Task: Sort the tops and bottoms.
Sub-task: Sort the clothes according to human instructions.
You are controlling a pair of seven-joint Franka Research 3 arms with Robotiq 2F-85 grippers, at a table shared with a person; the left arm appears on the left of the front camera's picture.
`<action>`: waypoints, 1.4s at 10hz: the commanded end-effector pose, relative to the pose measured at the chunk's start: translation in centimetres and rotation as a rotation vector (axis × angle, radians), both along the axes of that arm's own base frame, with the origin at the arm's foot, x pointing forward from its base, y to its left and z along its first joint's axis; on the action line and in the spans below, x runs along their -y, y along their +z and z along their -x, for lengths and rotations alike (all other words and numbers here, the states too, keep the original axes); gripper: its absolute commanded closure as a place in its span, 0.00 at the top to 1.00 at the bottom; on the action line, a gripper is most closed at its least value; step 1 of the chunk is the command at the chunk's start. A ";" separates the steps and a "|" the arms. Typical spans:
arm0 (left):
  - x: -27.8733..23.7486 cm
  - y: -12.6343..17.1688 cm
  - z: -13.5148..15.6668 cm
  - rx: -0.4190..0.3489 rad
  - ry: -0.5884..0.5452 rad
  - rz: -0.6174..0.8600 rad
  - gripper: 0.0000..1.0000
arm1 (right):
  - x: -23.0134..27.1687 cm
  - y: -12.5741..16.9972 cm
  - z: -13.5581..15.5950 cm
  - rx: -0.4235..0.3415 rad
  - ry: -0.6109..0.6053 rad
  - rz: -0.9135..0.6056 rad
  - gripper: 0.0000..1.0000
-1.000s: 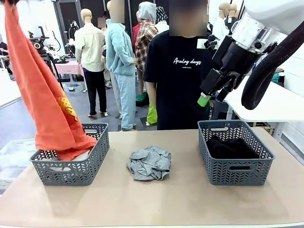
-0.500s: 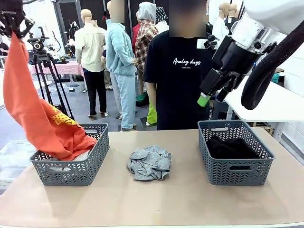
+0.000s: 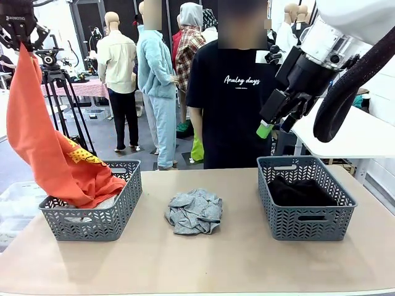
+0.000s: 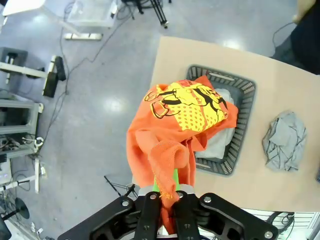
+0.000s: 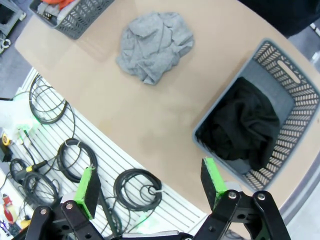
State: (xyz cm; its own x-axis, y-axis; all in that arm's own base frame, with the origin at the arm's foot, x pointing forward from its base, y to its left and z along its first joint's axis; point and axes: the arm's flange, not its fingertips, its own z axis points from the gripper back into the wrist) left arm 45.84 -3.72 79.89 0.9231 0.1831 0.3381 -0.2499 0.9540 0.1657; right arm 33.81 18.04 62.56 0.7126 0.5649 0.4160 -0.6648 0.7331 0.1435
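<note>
Orange T-shirt [image 3: 46, 148] has sunk into left basket [image 3: 117, 216] — pinched between left fingers [image 4: 149, 215], right fingers [image 5: 89, 192] wide — empty.

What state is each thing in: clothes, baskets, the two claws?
Orange T-shirt: hanging from the left gripper, lower end in the left basket.
Left gripper: shut on the orange T-shirt.
Right gripper: open, empty.
Light grey top: lying in the left basket.
Mottled grey top: crumpled on the table, between the baskets.
Black garment: bunched in the right basket.
</note>
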 end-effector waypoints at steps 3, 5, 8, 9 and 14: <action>0.1 -3.7 -3.3 -0.041 -0.091 0.139 0.00 | 0.2 -0.4 0.2 0.002 -0.002 0.014 1.00; 0.3 -6.9 -5.2 -0.014 -0.227 0.276 0.00 | 0.2 -0.4 0.2 0.002 -0.002 0.014 1.00; -1.5 -13.2 -5.8 -0.048 -0.221 0.328 0.00 | 0.2 -0.4 0.2 0.002 -0.002 0.014 1.00; -2.0 -16.0 -5.9 -0.072 -0.208 0.310 0.00 | 0.2 -0.4 0.2 0.002 -0.002 0.014 1.00; -1.9 -16.5 -7.4 -0.108 -0.185 0.307 0.00 | 0.2 -0.4 0.2 0.002 -0.002 0.014 1.00</action>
State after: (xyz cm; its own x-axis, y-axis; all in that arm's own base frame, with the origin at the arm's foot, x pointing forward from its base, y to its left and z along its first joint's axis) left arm 53.13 -1.67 62.65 0.9790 0.0961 0.1799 -0.0787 0.9918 -0.1010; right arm 33.81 18.04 62.55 0.7127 0.5648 0.4159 -0.6648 0.7331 0.1436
